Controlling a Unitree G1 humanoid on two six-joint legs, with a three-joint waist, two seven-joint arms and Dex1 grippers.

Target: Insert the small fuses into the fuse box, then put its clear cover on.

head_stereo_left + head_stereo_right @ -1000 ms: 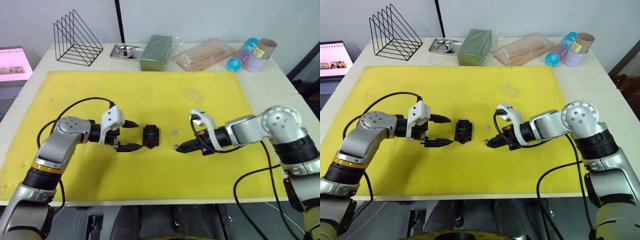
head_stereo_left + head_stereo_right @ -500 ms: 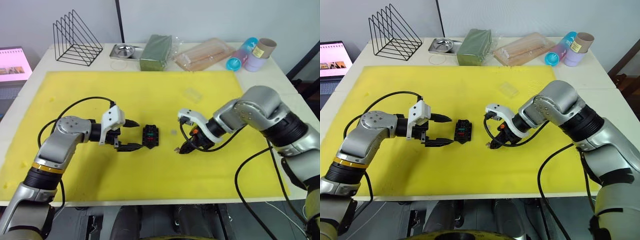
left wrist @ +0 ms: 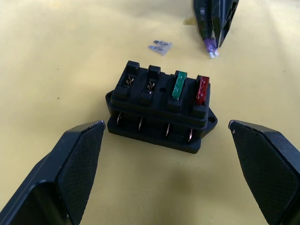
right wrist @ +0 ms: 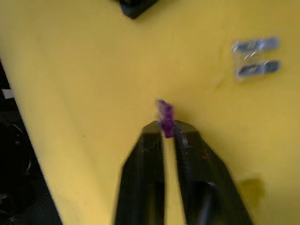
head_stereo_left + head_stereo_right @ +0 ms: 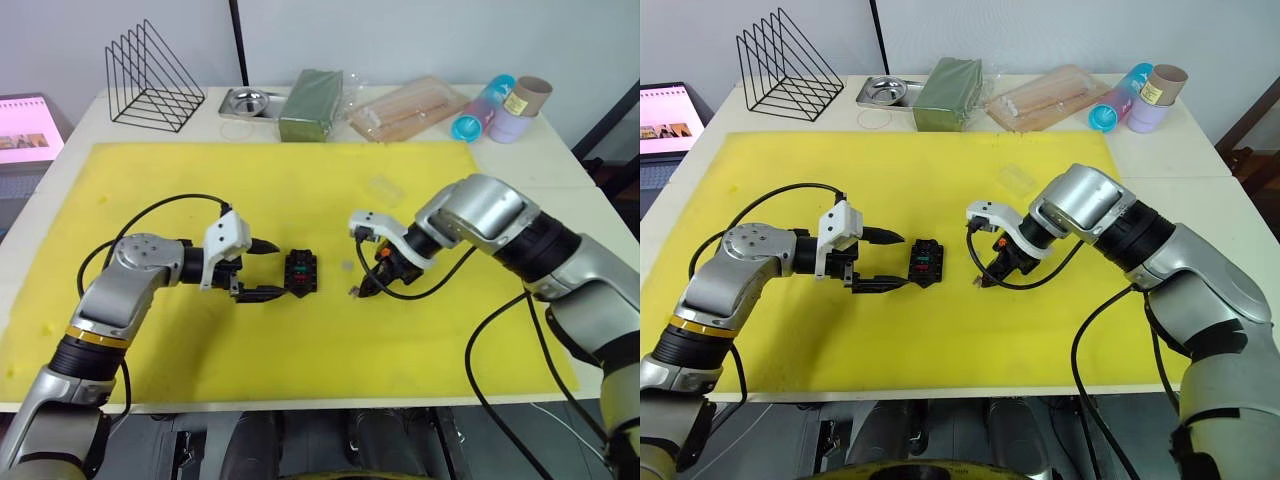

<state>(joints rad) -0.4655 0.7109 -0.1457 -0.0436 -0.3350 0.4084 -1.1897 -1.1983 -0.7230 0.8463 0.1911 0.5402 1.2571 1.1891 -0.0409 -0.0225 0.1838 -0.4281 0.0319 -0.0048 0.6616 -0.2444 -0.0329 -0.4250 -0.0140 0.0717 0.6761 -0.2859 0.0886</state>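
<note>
The fuse box, green and red fuses seated, lay between the spread left gripper fingers. Beside it, the right gripper pinched a purple fuse; another fuse lay near.

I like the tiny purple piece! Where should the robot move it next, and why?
Probably carry the purple fuse, pinched in the right hand, over to the fuse box. Two of its slots look empty, beside the green fuse and red fuse.

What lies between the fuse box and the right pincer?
In the left wrist view, only bare yellow mat separates the fuse box from the right pincer; the loose fuse lies aside.
</note>
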